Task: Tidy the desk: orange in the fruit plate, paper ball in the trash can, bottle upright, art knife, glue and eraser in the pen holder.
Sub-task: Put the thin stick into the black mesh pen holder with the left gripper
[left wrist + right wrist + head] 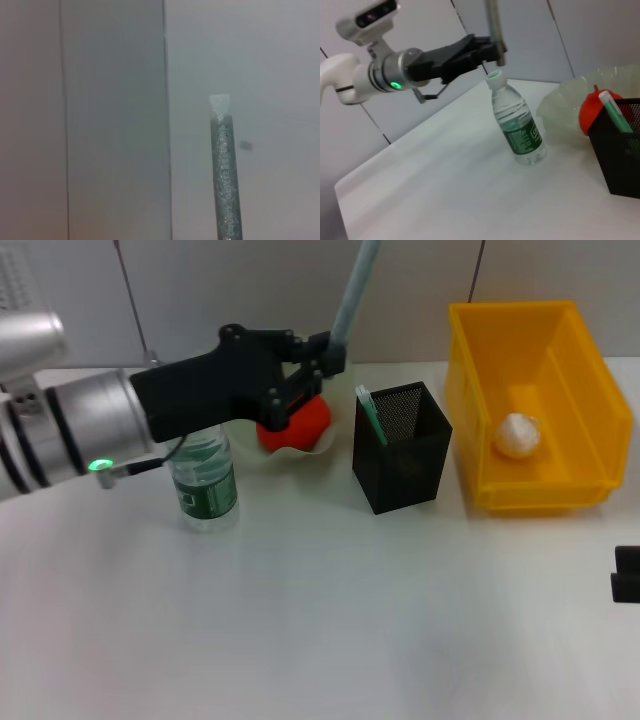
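Glue (352, 295), a slim grey-blue stick, is clamped near its lower end in the left gripper (322, 358), whose black fingers are closed on it above the far middle of the desk (300, 640). Its long axis stands nearly upright, tilted slightly to the robot's right as it rises, the upper end running out of the head view; in the left wrist view its capped tip is seen pointing away from the camera.

To do this step well, in judgement, the stick should be carried right until its lower end is over the mouth of the pen holder (402, 445), kept near vertical, lowered inside clear of the green item already in the holder, and only then released.

Below the gripper lie the orange (305, 422) in the fruit plate (290, 450) and the upright bottle (206, 480). Toward the right edge, the paper ball (518, 434) rests in the yellow trash can (560, 340).

Only a dark part of the right gripper (626, 575) shows at the right edge; its state cannot be told.
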